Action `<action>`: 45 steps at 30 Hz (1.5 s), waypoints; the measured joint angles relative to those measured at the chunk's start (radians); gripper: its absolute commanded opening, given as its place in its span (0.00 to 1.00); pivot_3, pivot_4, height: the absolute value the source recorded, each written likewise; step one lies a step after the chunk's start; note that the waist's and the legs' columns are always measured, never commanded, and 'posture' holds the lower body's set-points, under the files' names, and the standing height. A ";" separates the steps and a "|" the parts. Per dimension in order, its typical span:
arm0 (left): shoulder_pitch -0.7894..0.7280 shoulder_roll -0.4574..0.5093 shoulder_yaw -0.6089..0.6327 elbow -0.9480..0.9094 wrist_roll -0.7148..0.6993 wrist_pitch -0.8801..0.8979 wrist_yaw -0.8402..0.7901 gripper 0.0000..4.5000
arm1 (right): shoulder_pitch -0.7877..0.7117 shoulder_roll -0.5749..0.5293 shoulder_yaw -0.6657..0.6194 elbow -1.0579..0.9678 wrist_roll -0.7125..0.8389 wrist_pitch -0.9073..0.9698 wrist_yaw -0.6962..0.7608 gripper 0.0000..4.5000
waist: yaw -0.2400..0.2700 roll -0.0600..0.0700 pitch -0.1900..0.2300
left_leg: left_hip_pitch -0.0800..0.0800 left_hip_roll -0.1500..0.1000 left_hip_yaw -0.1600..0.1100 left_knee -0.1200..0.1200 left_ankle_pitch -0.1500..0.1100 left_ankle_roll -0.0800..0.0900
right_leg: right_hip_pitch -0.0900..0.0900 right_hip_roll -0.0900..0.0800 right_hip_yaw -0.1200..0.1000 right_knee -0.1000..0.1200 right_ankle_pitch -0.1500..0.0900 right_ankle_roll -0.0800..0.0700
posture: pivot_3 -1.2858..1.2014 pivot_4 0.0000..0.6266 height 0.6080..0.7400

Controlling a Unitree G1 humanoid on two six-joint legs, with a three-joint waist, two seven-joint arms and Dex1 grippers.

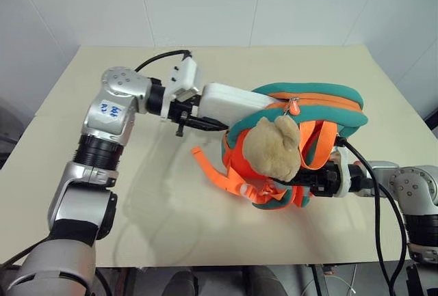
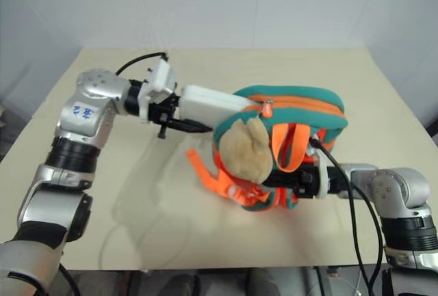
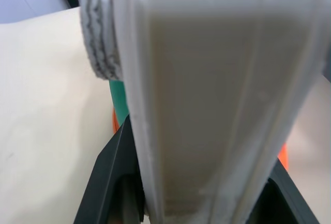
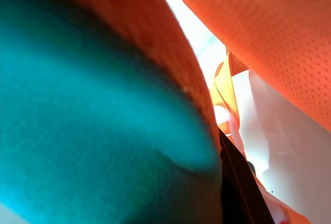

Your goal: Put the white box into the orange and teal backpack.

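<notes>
White box [image 1: 229, 102]: held off the table by its near end, lying roughly level, far end pushed into the open mouth of the backpack; sits at about 11 o'clock from the backpack's middle. In the left wrist view the box [image 3: 217, 94] runs straight out from between the two black fingers.
Backpack [image 1: 308, 108]: orange with teal band, standing tilted at table centre-right, zipper band arching over the top, mouth facing 9 o'clock toward the box. Orange straps [image 1: 219, 173] trail onto the table at 7 o'clock.
Pompom [image 1: 272, 147]: tan, fluffy, hanging on the backpack's near face, just under the zipper pull.
Left gripper [image 1: 195, 119]: at 9 o'clock of the backpack, fingers part-way apart and clamped on the box's near end, one finger [image 3: 111, 182] on each long side.
Right gripper [image 1: 301, 188]: at 5 o'clock of the backpack, low against its lower edge, fingers nearly closed and pinching the fabric there; right wrist view shows teal and orange cloth pressed close against the lens.
Table [image 1: 171, 221]: pale beige top, white wall behind.
Cable [image 1: 373, 193]: black, running along the right arm.
</notes>
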 measured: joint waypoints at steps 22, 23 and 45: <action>-0.079 -0.218 -0.134 0.148 0.194 0.048 0.096 0.32 | 0.023 0.064 -0.011 -0.056 0.007 -0.005 -0.026 0.13 | 0.000 0.000 0.000 | 0.000 0.000 -0.001 0.004 0.000 0.001 | 0.002 0.000 0.000 0.002 0.001 0.001 | 0.52 0.24 1.00; -0.079 -0.225 -0.134 0.152 0.195 0.047 0.100 0.32 | 0.024 0.065 -0.011 -0.057 0.007 -0.006 -0.028 0.13 | -0.001 0.000 0.000 | 0.000 0.000 -0.001 0.004 0.000 0.001 | 0.001 0.000 0.001 0.002 0.001 0.001 | 0.52 0.24 1.00; -0.006 -0.035 0.036 -0.022 -0.041 0.179 -0.075 1.00 | 0.031 0.088 -0.005 -0.066 0.006 -0.020 -0.047 0.13 | -0.003 0.000 0.000 | 0.000 0.000 -0.001 0.004 0.000 0.001 | 0.000 0.000 0.001 0.002 0.001 0.001 | 0.52 0.24 1.00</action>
